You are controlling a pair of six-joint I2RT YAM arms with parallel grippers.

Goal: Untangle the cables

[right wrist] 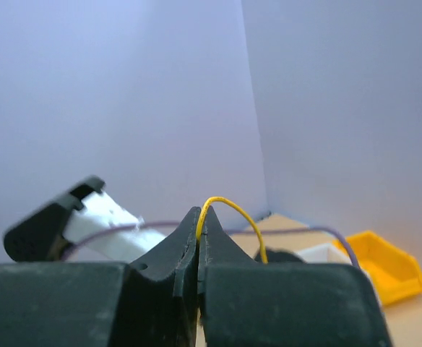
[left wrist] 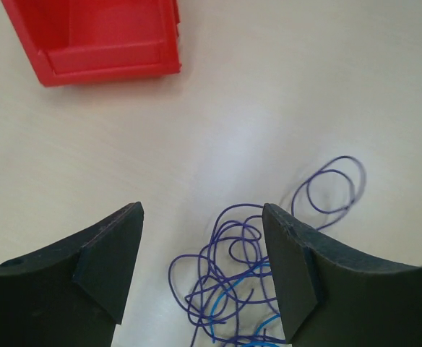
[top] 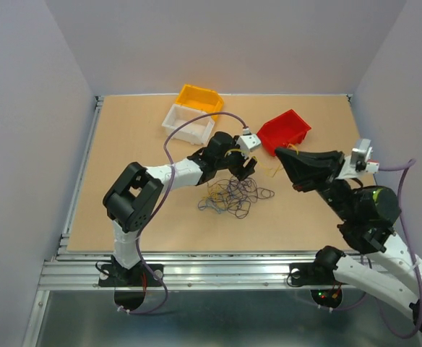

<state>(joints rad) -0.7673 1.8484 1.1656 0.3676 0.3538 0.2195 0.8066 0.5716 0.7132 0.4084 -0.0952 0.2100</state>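
Observation:
A tangle of thin cables [top: 233, 195], purple, dark and yellow, lies on the wooden table in the middle. My left gripper [top: 246, 168] is open just above the tangle's far edge; in the left wrist view its fingers [left wrist: 110, 260] straddle purple and blue loops [left wrist: 233, 267] without touching them. My right gripper [top: 280, 153] is raised above the table right of the tangle and is shut on a thin yellow wire [right wrist: 233, 213] that arcs out of the closed fingertips. A yellow strand [top: 272, 172] trails down below it.
A red bin [top: 284, 131] stands just behind the right gripper, also in the left wrist view [left wrist: 95, 36]. A white bin [top: 188, 123] and a yellow bin [top: 199, 98] stand at the back. Grey walls enclose the table.

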